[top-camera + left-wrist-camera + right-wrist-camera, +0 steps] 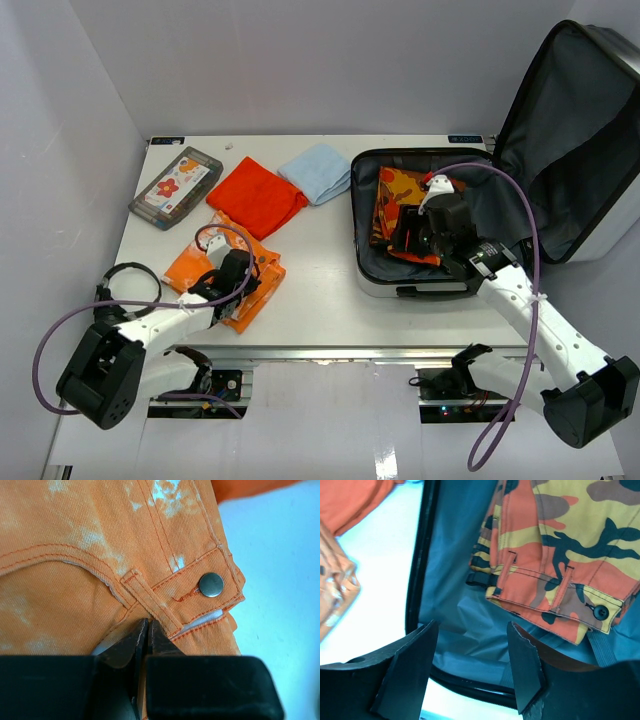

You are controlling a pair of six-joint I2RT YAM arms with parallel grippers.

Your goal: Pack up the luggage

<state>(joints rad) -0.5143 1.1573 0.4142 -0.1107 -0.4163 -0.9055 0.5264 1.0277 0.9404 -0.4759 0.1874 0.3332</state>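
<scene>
Luggage (570, 120) open at table's (320, 290) right, grey lining, lid raised

Bright, even light is coming down from above, and the white table (320, 290) is glaring along its near edge. In my wrist views the table is washing out bluish-white, while the luggage (570, 120) lining on the right is sitting in soft shade.

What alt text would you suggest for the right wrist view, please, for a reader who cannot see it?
The right end effector, open, hovers over the dark grey lining of the luggage, just short of folded orange camouflage trousers lying inside. Left of the black zipper rim, the white table and an orange tie-dye garment show.
</scene>
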